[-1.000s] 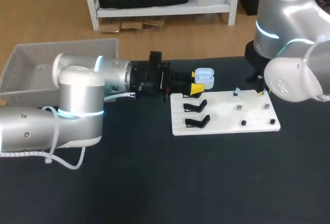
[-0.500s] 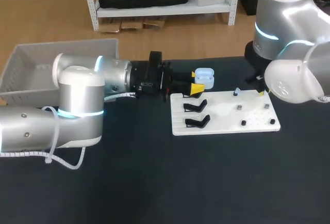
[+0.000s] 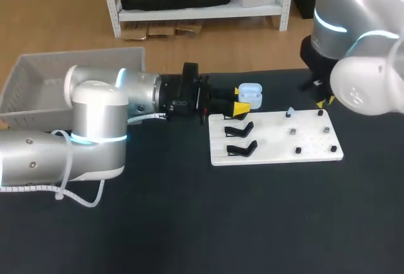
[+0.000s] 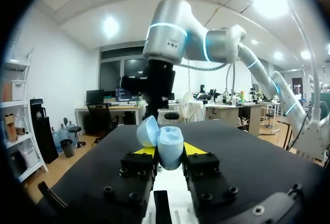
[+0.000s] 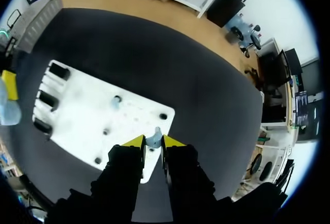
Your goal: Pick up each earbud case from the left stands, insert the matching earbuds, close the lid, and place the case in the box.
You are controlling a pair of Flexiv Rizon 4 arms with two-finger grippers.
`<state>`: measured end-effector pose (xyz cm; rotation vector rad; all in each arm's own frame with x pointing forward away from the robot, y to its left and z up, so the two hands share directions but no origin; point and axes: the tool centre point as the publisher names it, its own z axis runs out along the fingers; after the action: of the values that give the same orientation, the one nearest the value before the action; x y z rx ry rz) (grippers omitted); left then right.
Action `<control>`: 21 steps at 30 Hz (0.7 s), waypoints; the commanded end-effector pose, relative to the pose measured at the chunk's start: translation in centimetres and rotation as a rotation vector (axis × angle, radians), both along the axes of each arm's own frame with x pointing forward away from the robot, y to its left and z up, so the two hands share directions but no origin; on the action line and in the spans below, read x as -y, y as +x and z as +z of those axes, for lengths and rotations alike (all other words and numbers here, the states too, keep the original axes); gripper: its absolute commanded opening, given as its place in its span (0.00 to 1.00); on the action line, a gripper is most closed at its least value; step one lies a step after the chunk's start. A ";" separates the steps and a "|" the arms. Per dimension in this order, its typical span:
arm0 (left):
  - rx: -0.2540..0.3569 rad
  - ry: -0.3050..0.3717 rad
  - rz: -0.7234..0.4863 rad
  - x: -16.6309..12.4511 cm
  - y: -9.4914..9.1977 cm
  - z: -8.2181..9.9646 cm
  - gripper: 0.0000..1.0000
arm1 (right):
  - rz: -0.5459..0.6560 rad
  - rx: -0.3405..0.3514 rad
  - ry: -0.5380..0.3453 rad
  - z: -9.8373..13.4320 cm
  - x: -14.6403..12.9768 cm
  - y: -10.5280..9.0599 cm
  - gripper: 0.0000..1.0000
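Progress: early, by my read. Left tool [image 4: 169,150] is clamped on the case [image 4: 170,149], lid [image 4: 148,131] open, held clear of the surface [image 3: 164,223] just past the board's [image 3: 278,140] 11 o'clock corner. No bud looks seated in it. No other case shows on the black stands [image 3: 240,129] at the board's 9 o'clock end.

Right tool [image 5: 153,143]: tips close together, pinching what looks like an earbud [image 5: 153,139]. In the head view it hangs by the board's 1 o'clock corner. The case is well apart from it, off at its 9 o'clock, with the board's far edge between them. Open mouth of the case faces up and toward the right arm, so a carry across and a drop in looks feasible.

Second earbud [image 3: 290,111] sits on the board near its 12 o'clock edge, untouched.

Left to do, as I judge it:
- held bud into the case
- second bud fetched and inserted
- lid shut
- case into the box [image 3: 38,75] at the surface's 10 o'clock, behind the left arm
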<state>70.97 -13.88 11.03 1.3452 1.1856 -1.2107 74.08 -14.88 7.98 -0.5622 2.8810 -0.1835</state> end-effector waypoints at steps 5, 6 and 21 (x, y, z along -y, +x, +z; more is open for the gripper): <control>0.003 -0.004 0.004 0.1 0.0 -0.1 0.00 | -0.049 -0.010 0.042 6.5 -4.3 -5.6 0.00; 0.003 -0.004 0.004 0.1 0.0 -0.1 0.00 | -0.055 -0.014 0.048 7.0 -4.9 -6.0 0.00; 0.003 -0.004 0.004 0.1 0.0 -0.1 0.00 | 0.021 0.026 0.057 10.8 -14.0 -9.7 0.00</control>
<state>70.97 -13.88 11.03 1.3452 1.1856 -1.2107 64.76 -1.76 18.71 -0.5839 2.8488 -0.0786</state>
